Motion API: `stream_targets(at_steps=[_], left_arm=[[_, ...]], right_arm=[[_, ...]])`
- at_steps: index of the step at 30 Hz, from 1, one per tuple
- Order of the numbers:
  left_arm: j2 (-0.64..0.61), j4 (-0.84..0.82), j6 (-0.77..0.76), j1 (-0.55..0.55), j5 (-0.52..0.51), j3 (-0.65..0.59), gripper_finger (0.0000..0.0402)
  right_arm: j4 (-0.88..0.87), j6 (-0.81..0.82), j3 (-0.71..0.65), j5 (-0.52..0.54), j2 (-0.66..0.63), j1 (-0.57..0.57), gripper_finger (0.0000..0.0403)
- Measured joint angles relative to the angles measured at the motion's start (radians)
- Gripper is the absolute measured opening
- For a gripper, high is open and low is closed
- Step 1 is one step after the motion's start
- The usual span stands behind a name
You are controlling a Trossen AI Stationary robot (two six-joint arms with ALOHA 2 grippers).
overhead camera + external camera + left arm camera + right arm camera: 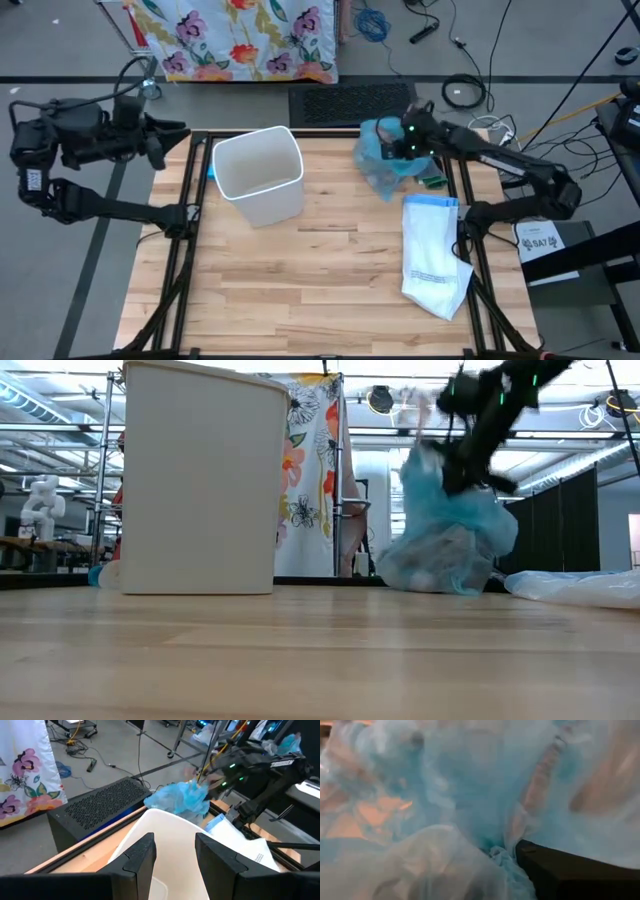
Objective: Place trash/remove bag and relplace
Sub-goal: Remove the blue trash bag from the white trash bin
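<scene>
The light-blue translucent bag (382, 160) stands bulging at the table's far right, with crumpled trash (440, 560) showing dimly through its wall. My right gripper (410, 140) is shut on its top. The white bin (258, 175) stands upright on the table, left of centre toward the far edge, with no liner showing in it. A white replacement bag (435, 255) with a blue hem lies flat near the right edge. My left gripper (172, 857) hovers open at the far left edge, just outside the bin's rim (165, 815), touching nothing. My right gripper pinches the bag's bunched-up top (495, 852) between its fingers (560, 870), several gathered layers. It comes from above, slanting down. The bag hangs below the gripper, its neck drawn up (430, 470) and its full bottom (430, 582) on the table.
A black mesh-topped box (350, 100) sits just past the far edge, with a floral cloth (240, 40) behind it. Cables lie on the floor beyond. A small green thing (432, 182) lies beside the bag. Bare wood spreads across the near half of the table.
</scene>
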Motion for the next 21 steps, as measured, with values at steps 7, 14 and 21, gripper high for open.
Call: stream_targets(at_steps=[7,14,21], left_arm=[[0.043,-0.026,-0.042,-0.001,0.01,0.0,0.0144],[0.047,-0.059,-0.083,-0.001,0.03,-0.001,0.0144],[0.039,-0.061,-0.107,-0.001,0.031,-0.001,0.0144]], right_arm=[[0.216,0.054,-0.151,-0.133,0.152,-0.083,0.0],[0.229,0.0,-0.148,-0.207,0.386,-0.069,0.0],[0.26,0.022,-0.152,-0.197,0.401,-0.056,0.0004]])
